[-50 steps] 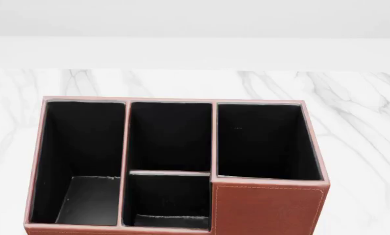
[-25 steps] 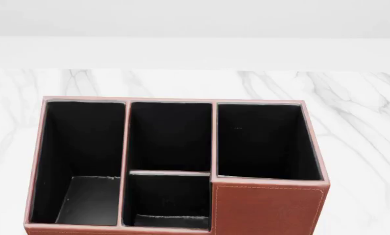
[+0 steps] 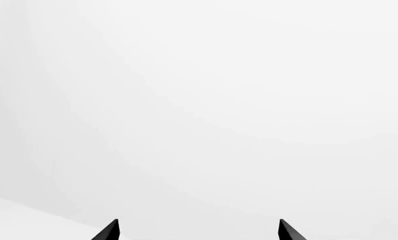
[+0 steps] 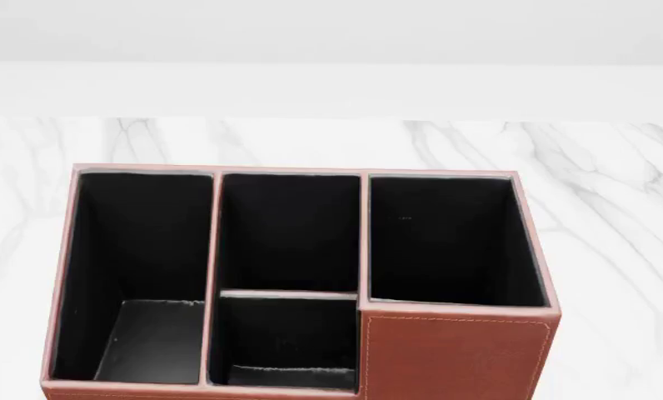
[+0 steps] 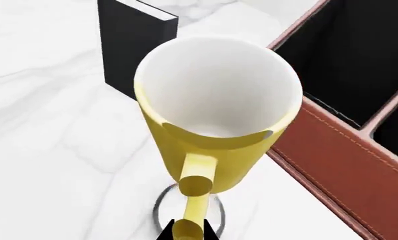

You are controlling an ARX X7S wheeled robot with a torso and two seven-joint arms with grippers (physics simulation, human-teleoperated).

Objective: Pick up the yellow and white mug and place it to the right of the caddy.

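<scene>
The right fingers (image 5: 189, 231), cut off at the frame edge, clamp the handle of the glossy yellow and white cylindrical ceramic mug (image 5: 216, 117) beside the reddish-brown stitched leather-look caddy (image 4: 454, 350) on the white marble counter (image 4: 610, 208); the left fingers (image 3: 197, 231) stand wide.

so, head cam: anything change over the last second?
Nothing visibly changed. The caddy sits in the same spot on the marble table, with all its compartments empty, and the view has not shifted. Neither arm nor the mug shows in the head view at any of the three moments.
</scene>
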